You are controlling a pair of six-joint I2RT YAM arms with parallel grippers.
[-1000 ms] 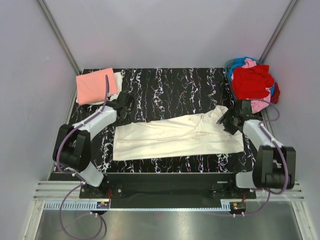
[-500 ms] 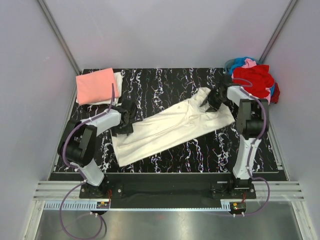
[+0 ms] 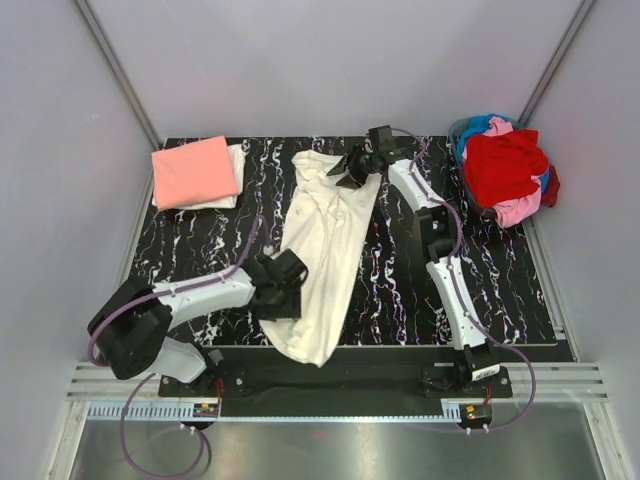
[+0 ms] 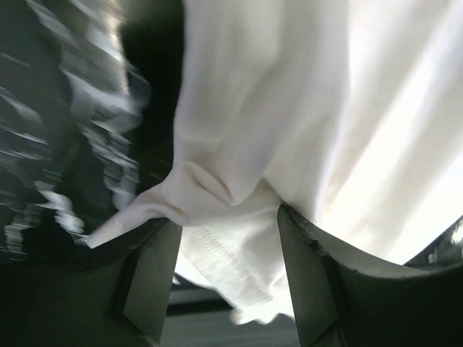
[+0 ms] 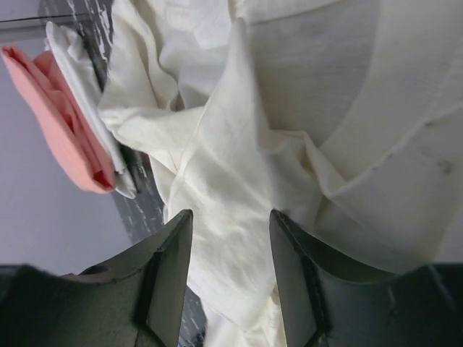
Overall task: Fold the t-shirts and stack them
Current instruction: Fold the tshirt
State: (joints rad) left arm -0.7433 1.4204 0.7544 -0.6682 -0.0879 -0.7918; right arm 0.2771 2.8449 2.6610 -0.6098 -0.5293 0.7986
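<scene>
- right now, seen from above, a large, soft cream t-shirt [image 3: 325,250] runs as a long, rumpled band across a black table with white marble veining [image 3: 480,270], from the far middle to the near edge, leaning a little to the left as it comes nearer.
- the left gripper [image 3: 283,287] sits at the near part of that band, on its left border; in the left wrist view its two dark fingers [image 4: 153,278] are apart, with a bunched fold of the cream t-shirt [image 4: 231,238] between them.
- the right gripper [image 3: 352,166] is stretched out to the far end of the band; in the right wrist view its fingers [image 5: 168,278] have creased cream cloth [image 5: 231,210] between them, but this pincer too is open at the cream t-shirt.
- the near end of the cream t-shirt reaches the front edge of the table and hangs over it.
- a folded salmon-pink cloth t-shirt [image 3: 193,170] lies at the far left corner, on top of a folded white t-shirt [image 3: 237,163] that shows along its right side; both also show in the right wrist view, pink [image 5: 54,119] beside white [image 5: 76,72].
- at the far right corner is a loose heap: a crumpled red t-shirt [image 3: 505,163] on top, pink cloth [image 3: 515,210] at its near side and blue cloth [image 3: 470,128] at its far edge.
- the heap and the folded pair are both well apart from the cream t-shirt.
</scene>
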